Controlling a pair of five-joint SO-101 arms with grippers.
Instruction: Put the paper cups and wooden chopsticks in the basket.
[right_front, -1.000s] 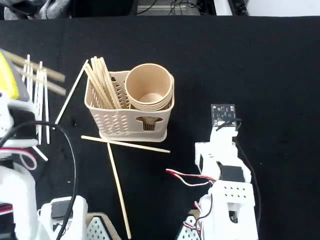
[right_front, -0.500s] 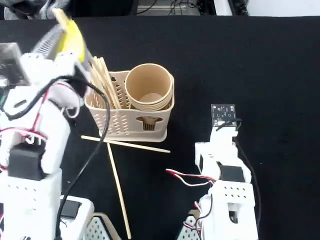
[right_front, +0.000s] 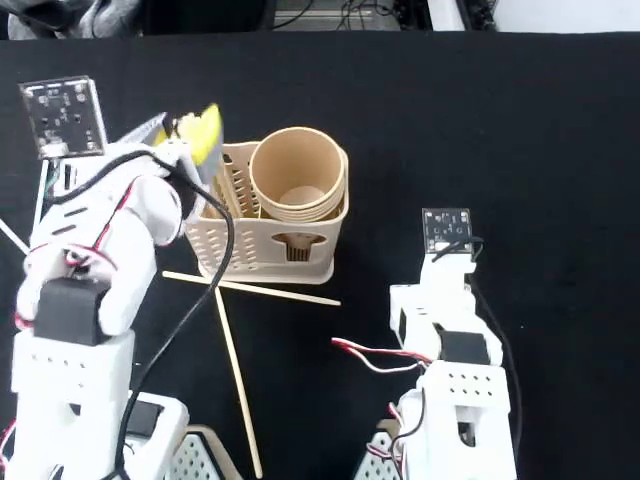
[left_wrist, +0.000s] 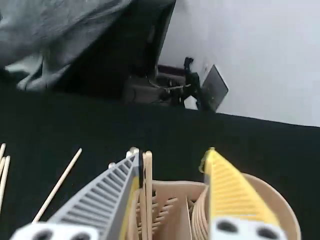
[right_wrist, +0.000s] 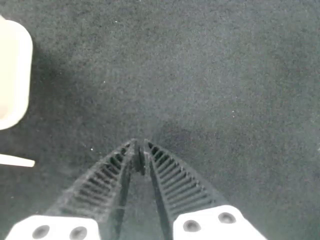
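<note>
- We see the left gripper (left_wrist: 172, 152) hanging over the basket (right_front: 265, 235), above its left compartment. Its jaws are spread wide and clamp nothing.
- An upright chopstick (left_wrist: 148, 190) stands just beside the grey jaw and apart from the yellow one, with its lower end down in the basket.
- The paper cups (right_front: 298, 175) sit nested in the right compartment, so we judge that half of the task done.
- Two loose chopsticks (right_front: 250, 288) lie on the table (right_front: 500, 120) in front of the basket. They meet near its left front corner, and one runs off toward the near edge.
- More stray chopsticks (left_wrist: 57, 184) lie on the cloth to the left of the basket.
- The right gripper (right_wrist: 139, 145) rests low over bare cloth to the right of the basket, jaws pressed together on nothing.
- Our first worry is the withdrawal. If the open jaws swing sideways, the grey one may hook the upright chopstick and flick it out, or nudge the light basket.
- The arm's black cable (right_front: 222, 262) drapes across the basket front near the loose pair and could drag them or snag.
- Because the loose pair touch, lifting one may roll the other.
- They also lie thin and flat on the cloth, so a pinch could easily slip off.
</note>
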